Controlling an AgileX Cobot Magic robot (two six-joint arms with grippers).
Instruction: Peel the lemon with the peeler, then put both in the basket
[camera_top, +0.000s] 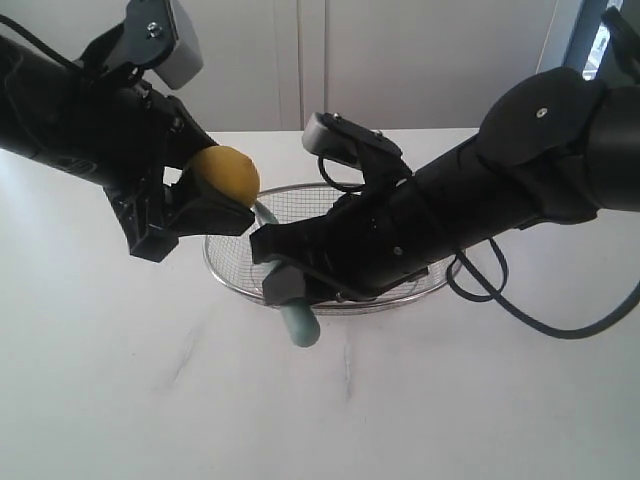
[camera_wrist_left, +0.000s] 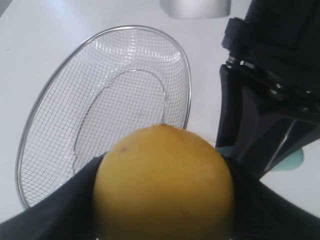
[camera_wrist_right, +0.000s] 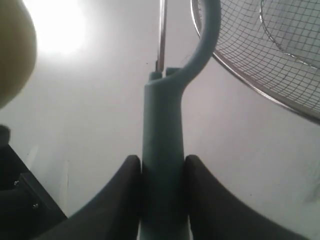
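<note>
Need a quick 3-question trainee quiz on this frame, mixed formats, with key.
1. True or false: the lemon lies inside the basket.
2. The right gripper is shut on: A) a sponge B) the peeler C) nothing.
3. Fill in: the left gripper holds the ____.
Key: 1 false; 2 B; 3 lemon.

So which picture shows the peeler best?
The right wrist view: the peeler fills it, handle and curved head clear. The exterior view shows mostly its handle end poking below the right tool. The left wrist view catches just a teal sliver.
</note>
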